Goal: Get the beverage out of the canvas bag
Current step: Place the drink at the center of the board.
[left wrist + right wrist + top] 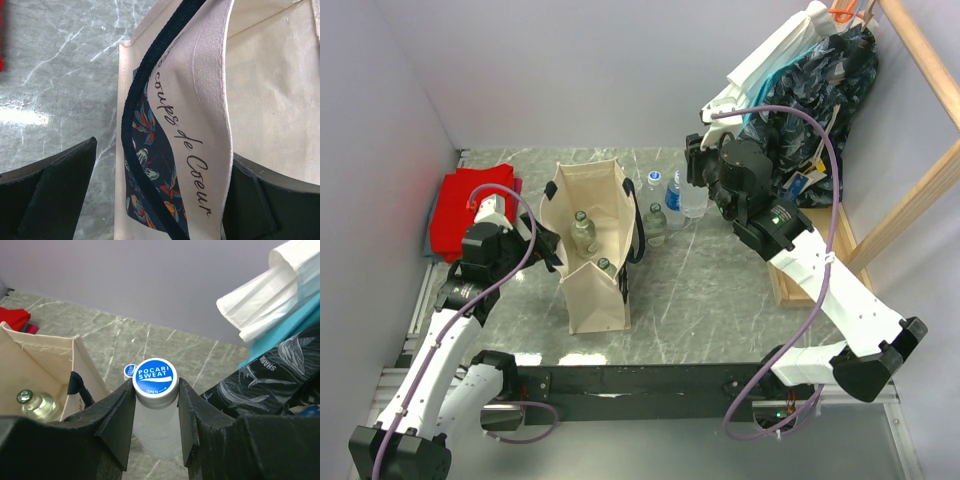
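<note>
Looking down at a grey marbled tabletop [720, 310], boxed in by pale lavender walls [620, 70] on the left and at the back. Spotting a red folded cloth [465, 205] lying in the far-left corner, right up against the wall. Seeing the left gripper [163, 150] straddling the rim of the canvas bag [595, 295], spread wide, with one pad [260, 200] touching the fabric, the other sitting just off it, and the navy strap [131, 100] running between. Finding the bag standing upright mid-table, mouth gaping, holding two green-capped bottles [583, 228]. Counting a few loose bottles [655, 222] standing just right of it. Catching the right gripper [156, 382] pinching the Pocari Sweat bottle [155, 432] at its cap, outside the bag, near the back wall. Running into clutter further right: hanging clothes [810, 80] and a wooden frame [910, 200] hugging that edge. Finding the bare marble mostly on the near side, between the bag and the right arm.
</note>
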`<state>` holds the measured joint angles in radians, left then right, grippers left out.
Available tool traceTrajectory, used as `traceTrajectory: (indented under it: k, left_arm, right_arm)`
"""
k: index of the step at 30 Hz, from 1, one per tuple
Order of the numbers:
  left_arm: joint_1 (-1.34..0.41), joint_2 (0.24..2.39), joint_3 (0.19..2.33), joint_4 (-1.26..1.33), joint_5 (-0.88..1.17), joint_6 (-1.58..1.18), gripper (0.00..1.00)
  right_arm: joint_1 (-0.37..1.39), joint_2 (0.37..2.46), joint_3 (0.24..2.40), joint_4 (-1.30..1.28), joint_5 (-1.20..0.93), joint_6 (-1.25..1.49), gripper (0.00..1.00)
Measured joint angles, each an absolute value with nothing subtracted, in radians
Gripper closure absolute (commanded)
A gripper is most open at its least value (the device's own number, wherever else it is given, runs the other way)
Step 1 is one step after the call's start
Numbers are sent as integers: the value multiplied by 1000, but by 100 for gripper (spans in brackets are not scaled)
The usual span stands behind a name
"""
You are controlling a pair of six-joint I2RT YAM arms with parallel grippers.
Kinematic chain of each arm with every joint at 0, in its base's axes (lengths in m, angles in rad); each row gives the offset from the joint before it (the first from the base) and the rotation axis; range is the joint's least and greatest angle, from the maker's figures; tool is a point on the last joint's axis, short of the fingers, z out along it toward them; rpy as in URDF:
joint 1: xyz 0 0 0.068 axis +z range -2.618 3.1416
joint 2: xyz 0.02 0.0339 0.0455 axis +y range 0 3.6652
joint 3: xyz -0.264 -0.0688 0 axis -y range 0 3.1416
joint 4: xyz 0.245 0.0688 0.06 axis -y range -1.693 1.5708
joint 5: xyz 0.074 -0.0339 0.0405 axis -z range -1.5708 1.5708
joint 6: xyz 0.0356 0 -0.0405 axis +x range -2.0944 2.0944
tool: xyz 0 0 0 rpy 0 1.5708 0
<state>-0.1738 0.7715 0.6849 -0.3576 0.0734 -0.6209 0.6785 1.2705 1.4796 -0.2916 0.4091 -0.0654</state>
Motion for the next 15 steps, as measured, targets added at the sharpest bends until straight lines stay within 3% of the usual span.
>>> traceTrajectory:
  k: [15]
  left_arm:
    - [-174, 785, 685, -355, 74, -621, 1]
  right_arm:
    - [595, 1269, 1322, -257, 371, 37, 100]
